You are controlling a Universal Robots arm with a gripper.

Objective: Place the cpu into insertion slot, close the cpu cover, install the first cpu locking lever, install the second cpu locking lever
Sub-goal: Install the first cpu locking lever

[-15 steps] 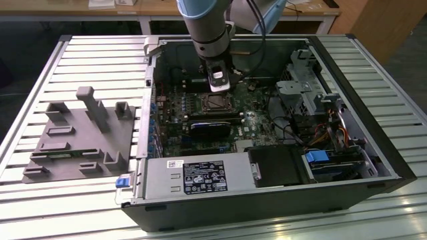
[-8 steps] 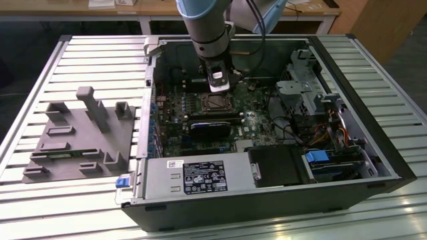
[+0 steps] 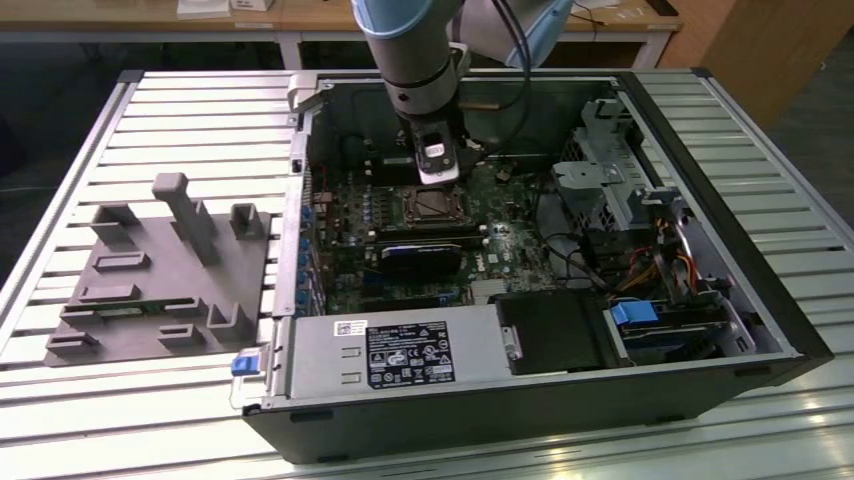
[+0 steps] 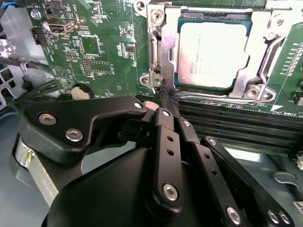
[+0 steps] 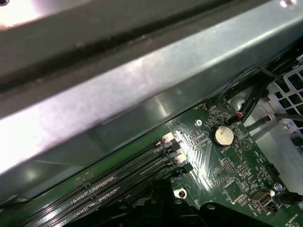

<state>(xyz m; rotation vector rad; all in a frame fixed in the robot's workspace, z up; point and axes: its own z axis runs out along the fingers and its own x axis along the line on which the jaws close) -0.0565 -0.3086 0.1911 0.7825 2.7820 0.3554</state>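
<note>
Nearest the lens in the second wrist view, the black gripper [image 4: 165, 100] had its fingers [image 4: 166, 142] drawn together into one narrow tip, with nothing visibly pinched between them. That tip sat over the edge of the long black memory slots [image 4: 232, 120], right at a corner of the insertion slot [image 4: 154, 78]. Beyond it, the cpu [image 4: 213, 49] lay flat in the slot, pale metal face up. The cpu cover [image 4: 259, 29] was folded down around it, framing the chip through its cut-out. Off to one side on the green motherboard [image 4: 109, 52] sat a coin cell battery [image 4: 80, 91].

From the exterior view, the silver power supply [image 3: 387, 350] filled the near end of the open computer case [image 3: 747, 330], which lay on a slatted table [image 3: 107, 420]. Farther in, the gripper hung just past the socket, under the grey arm [image 3: 407, 50]. A grey fixture block [image 3: 147, 280] rested well apart on the exterior view's left.
</note>
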